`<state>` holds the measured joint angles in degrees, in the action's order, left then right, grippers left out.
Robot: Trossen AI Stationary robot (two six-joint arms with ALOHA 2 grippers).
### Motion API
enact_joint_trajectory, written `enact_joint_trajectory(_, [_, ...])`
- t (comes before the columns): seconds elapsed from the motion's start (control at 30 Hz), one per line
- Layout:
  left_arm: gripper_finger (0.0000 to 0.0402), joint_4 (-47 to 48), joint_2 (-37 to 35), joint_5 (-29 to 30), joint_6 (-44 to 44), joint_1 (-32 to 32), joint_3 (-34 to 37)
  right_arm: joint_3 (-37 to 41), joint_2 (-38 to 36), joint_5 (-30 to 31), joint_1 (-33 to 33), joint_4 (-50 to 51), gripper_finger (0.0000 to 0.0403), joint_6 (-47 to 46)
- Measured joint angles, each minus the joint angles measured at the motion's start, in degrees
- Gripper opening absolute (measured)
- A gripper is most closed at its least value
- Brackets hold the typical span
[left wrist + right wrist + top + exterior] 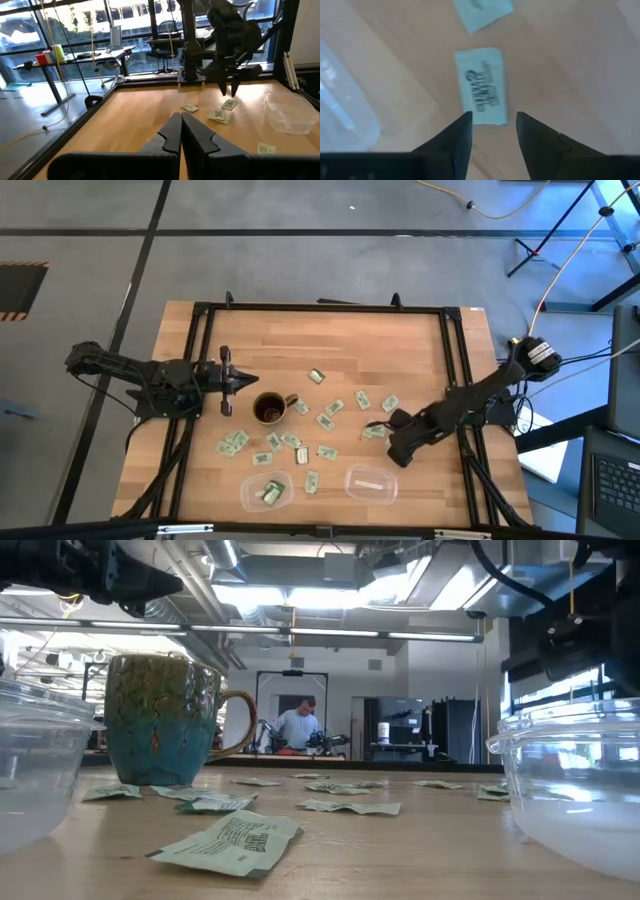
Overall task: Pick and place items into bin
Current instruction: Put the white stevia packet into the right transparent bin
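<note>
from above: most of the packets are scattered loose on the desk around the brown mug. one clear bin has a packet or two in it, the other bin has maybe one, so i'd say the job's barely started. the right gripper is down over the packets on the right side, the left gripper waits beside the mug.

low view: packets lie flat on the desk between the bins, nothing lifted.

left wrist: left fingers are clenched together, holding nothing.

right wrist: right fingers are partly open, closing, one packet flat on the desk just ahead of the tips, roughly centred on the gap.
</note>
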<state>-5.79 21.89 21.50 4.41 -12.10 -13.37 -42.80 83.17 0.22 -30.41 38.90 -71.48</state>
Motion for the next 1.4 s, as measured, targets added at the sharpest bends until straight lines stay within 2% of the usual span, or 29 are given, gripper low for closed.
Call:
enact_joint_trajectory(0.37, [0.0008,1.55,0.01,-0.04,1.32,0.0,0.0,-4.66,10.56,1.24,-0.42,0.7,0.0102,3.16])
enact_joint_trajectory(0.57, [0.0004,1.75,0.0,-0.02,1.35,0.0,-0.01,-9.28,14.71,1.22,-0.42,6.19,0.008,4.35])
enact_joint_trajectory(0.93, [0.0005,1.76,0.0,0.0,1.37,0.0,-0.02,-10.52,15.33,1.19,-0.42,7.28,0.0033,4.5])
enact_joint_trajectory(1.4, [0.0006,1.76,0.0,0.02,1.36,0.0,-0.02,-11.72,15.03,1.24,-0.42,7.62,0.0023,10.15])
